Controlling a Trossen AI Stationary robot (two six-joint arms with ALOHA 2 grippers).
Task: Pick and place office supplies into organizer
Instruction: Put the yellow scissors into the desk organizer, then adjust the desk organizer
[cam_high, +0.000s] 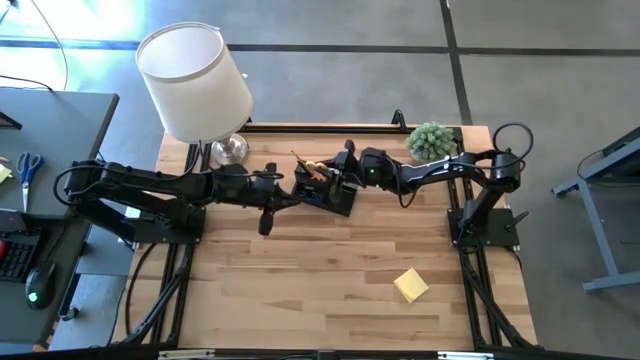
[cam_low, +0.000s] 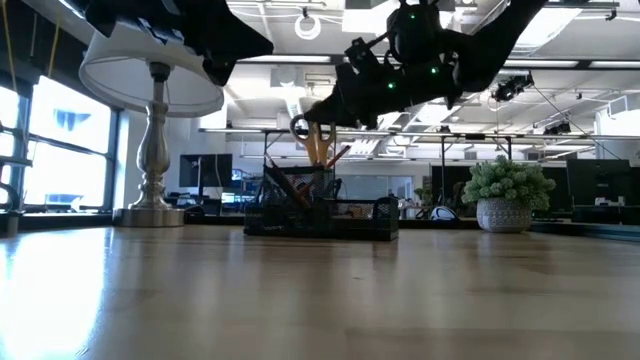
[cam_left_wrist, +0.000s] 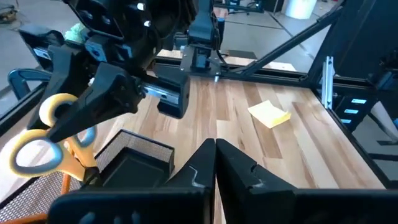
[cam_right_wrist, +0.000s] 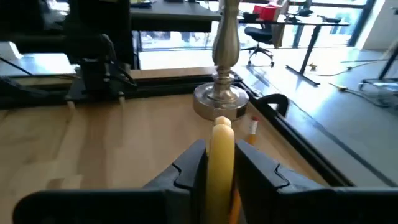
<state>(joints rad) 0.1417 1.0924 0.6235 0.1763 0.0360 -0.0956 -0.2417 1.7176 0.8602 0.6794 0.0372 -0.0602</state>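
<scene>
One item in hand: right gripper (cam_left_wrist: 62, 127) grips yellow-handled scissors (cam_left_wrist: 43, 134) above organizer (cam_high: 325, 190); lowering follows. Left gripper (cam_left_wrist: 214, 163) closed, empty.

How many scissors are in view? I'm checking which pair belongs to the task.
2. Yellow-handled scissors stand in the organizer at mid-table, gripped by the right gripper. Blue-handled scissors lie on the grey desk beside the table. Others may be hidden.

Left gripper (cam_left_wrist: 214, 163) fingers together, right gripper (cam_right_wrist: 219, 163) clamped
</scene>
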